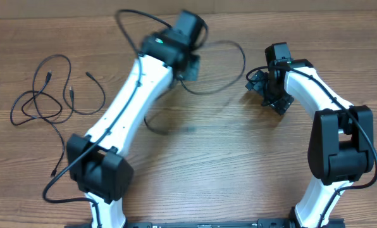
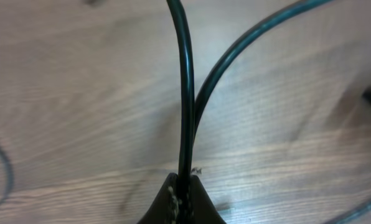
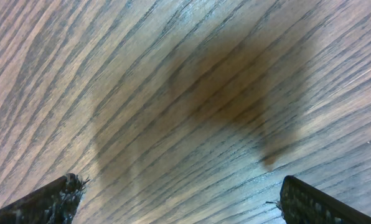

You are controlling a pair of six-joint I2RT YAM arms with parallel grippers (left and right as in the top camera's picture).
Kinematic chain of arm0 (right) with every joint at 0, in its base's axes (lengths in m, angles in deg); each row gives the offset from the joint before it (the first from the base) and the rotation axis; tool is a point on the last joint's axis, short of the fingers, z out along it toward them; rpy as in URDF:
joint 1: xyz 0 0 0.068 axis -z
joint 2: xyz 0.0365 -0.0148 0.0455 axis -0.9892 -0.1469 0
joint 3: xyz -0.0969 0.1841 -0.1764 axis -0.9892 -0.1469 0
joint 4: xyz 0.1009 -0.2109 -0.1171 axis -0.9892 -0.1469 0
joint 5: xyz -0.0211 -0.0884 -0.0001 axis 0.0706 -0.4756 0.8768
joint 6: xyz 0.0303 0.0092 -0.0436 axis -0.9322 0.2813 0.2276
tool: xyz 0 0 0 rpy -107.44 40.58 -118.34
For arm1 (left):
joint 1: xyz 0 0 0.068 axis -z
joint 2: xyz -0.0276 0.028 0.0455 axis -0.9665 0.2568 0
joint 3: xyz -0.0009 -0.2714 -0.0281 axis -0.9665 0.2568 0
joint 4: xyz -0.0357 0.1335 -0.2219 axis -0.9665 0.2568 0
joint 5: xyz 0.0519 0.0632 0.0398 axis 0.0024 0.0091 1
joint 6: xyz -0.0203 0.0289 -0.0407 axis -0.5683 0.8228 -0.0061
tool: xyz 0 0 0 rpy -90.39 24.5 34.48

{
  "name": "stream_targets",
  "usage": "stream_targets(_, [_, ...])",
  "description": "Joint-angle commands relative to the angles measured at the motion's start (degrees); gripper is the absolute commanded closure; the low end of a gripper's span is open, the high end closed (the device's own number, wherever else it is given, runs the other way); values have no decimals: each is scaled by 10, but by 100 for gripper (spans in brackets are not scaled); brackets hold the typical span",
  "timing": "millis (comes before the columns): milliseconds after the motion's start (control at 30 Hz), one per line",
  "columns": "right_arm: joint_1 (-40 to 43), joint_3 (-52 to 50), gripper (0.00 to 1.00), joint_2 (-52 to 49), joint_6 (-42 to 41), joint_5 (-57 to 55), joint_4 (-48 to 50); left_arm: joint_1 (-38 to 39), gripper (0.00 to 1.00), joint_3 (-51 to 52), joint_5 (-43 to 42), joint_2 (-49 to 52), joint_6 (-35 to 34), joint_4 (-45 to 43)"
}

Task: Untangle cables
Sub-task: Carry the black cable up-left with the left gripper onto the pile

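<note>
In the left wrist view my left gripper [image 2: 184,194] is shut on a black cable [image 2: 185,87] that runs straight up from the jaws. A second strand [image 2: 248,43] of cable curves off to the upper right. Overhead, the left gripper [image 1: 190,66] hangs blurred at the table's far middle. The held cable [image 1: 244,60] loops out to its right, and another stretch [image 1: 152,126] lies on the wood below it. More thin black cables [image 1: 49,95] lie tangled at the far left. My right gripper [image 1: 264,85] stands open just right of the loop, with only wood between its fingertips [image 3: 316,202].
The wooden table's [image 1: 239,158] far edge [image 1: 302,9] runs along the top of the overhead view. Both arm bases stand at the front edge, left [image 1: 103,177] and right [image 1: 340,152]. A thicker arm wire [image 1: 55,183] trails beside the left base.
</note>
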Motion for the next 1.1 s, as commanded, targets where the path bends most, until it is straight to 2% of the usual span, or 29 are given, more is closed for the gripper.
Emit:
stream_targets(0, [1, 8, 0, 19, -1, -5, 0, -98, 96, -105, 1, -35, -14, 8])
stream_targets(167, [1, 8, 0, 19, -1, -5, 0, -212, 96, -122, 3, -37, -36, 9])
stream_targets(467, [1, 8, 0, 19, -1, -5, 0, -381, 96, -111, 6, 22, -51, 85])
stream_targets(633, [1, 8, 0, 19, -1, -5, 0, -417, 96, -109, 3, 86, -50, 111])
stream_targets(867, [1, 8, 0, 19, -1, -5, 0, -467, 96, -109, 5, 106, -51, 108])
stream_targets(967, [1, 8, 0, 19, -1, -5, 0, -495, 94, -109, -4, 106, -51, 109])
stream_targets(1067, [1, 8, 0, 19, -1, -5, 0, -506, 89, -109, -42, 107, -50, 110])
